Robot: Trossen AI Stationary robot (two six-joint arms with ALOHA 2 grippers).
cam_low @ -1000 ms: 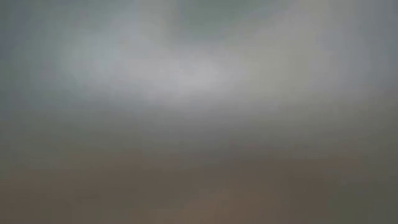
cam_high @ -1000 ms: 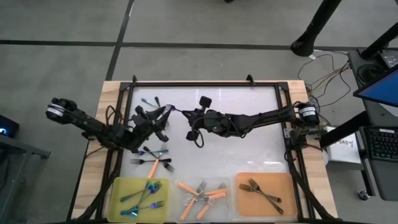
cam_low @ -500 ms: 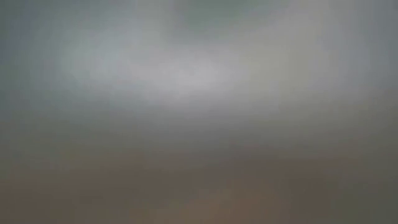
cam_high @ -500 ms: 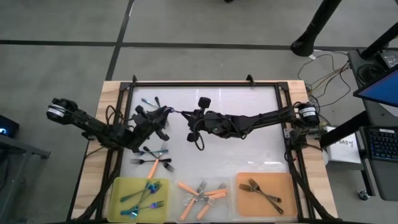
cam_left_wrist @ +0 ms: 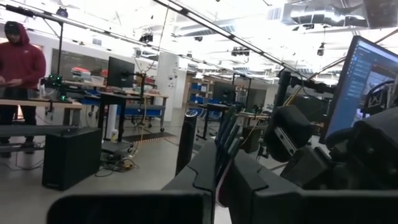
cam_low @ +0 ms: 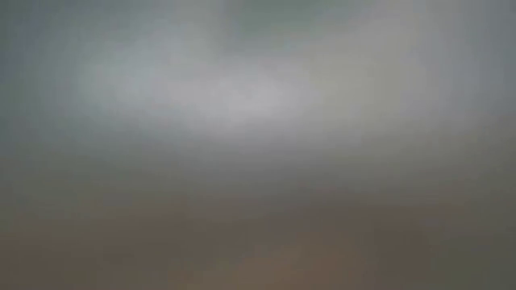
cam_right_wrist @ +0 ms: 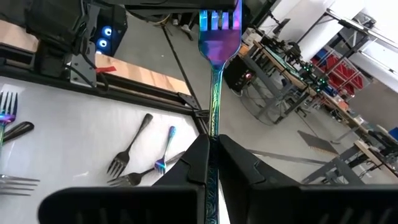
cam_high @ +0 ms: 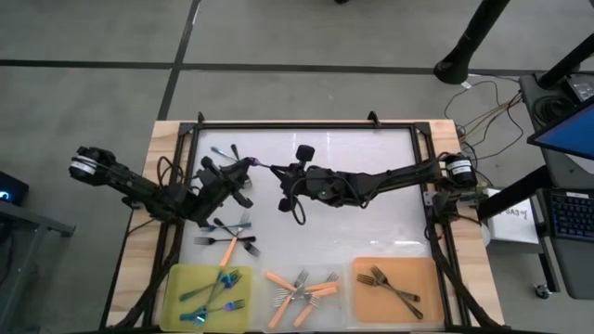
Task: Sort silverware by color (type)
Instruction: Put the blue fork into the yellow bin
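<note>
Forks on counter: a loose cluster at about 8 o'clock from the white mat's middle, just under the left arm's end; one orange-handled fork lies there among dark forks, and two more forks sit near the far left corner at 11 o'clock.
Yellow tray: near edge at 7 o'clock, holding blue-teal forks.
Clear tray: near edge at 6 o'clock, holding crossed orange-handled forks.
Orange tray: near edge at 5 o'clock, holding two dark forks.
Right tool: together, clamped on the handle of a blue-teal fork that stands tines up out of the fingers; in the high view it sits just left of the mat's middle, its arm reaching in from 3 o'clock.
Left tool: together, fingers pressed on something thin and dark; what it is cannot be told. In the high view it hangs at 9 o'clock, close beside the right tool, with the loose cluster just below it.
In the way: the two arm ends crowd each other over the left half of the mat; a looped black cable hangs under the right arm.
Around: a dark frame rims the mat; a person in a red hooded top stands at a far workbench; a monitor beside the right arm.
Low view: blurred, nothing readable.
</note>
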